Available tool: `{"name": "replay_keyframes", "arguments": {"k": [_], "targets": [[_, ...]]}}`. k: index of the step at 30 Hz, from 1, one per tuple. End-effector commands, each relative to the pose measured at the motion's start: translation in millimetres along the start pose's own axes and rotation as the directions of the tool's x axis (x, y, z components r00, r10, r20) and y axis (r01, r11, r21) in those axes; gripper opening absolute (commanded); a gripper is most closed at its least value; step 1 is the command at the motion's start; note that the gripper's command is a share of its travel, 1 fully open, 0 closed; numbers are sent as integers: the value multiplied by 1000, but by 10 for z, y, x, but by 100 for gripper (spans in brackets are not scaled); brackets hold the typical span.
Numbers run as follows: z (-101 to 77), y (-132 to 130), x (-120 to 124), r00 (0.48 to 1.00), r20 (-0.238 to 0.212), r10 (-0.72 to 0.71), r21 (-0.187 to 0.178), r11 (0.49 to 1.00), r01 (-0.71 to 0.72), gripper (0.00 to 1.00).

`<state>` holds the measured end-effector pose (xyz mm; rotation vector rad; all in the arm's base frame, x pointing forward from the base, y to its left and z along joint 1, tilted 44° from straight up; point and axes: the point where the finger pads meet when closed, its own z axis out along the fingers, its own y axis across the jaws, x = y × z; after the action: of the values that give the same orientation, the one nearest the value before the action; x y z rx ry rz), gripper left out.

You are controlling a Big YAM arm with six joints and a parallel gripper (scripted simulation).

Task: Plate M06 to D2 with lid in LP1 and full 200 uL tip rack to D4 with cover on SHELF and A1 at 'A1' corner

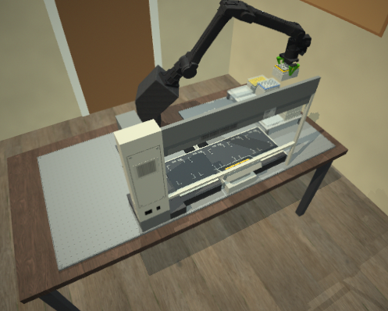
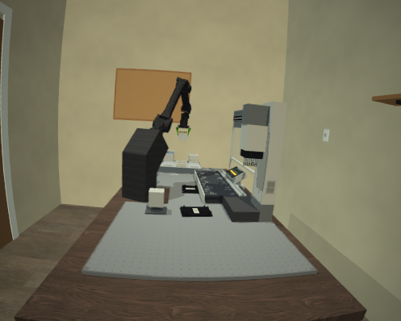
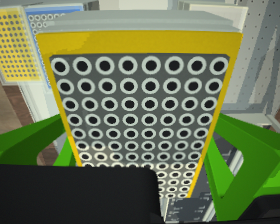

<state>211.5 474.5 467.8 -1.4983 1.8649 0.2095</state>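
My gripper [image 1: 286, 66] is shut on a tip rack [image 1: 284, 73] with a yellow plate and holds it in the air above the right end of the shelf unit [image 1: 221, 105]. In the wrist view the green fingers grip the rack [image 3: 141, 115] by its long sides. Its top shows pale rings on a grey field all over. In the exterior view the gripper [image 2: 182, 130] and the rack [image 2: 182, 135] hang well above the shelf. I cannot read a size label. The deck [image 1: 221, 154] with its bracketed positions lies under the gantry.
On the shelf below stand a yellow rack [image 1: 257, 80] showing dark holes [image 3: 13, 45], a blue rack [image 1: 268, 84] with pale rings [image 3: 51, 20], and a white lidded plate [image 1: 240, 93]. The grey gantry beam [image 1: 240, 113] and a cream tower [image 1: 143, 172] stand along the deck.
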Motion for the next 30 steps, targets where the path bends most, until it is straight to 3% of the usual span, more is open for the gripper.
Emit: {"name": "replay_keyframes", "arguments": {"k": [1, 30], "targets": [[-537, -144, -206, 995, 98, 28, 17, 999, -30, 0], [-502, -136, -206, 995, 92, 27, 16, 999, -29, 0]]}}
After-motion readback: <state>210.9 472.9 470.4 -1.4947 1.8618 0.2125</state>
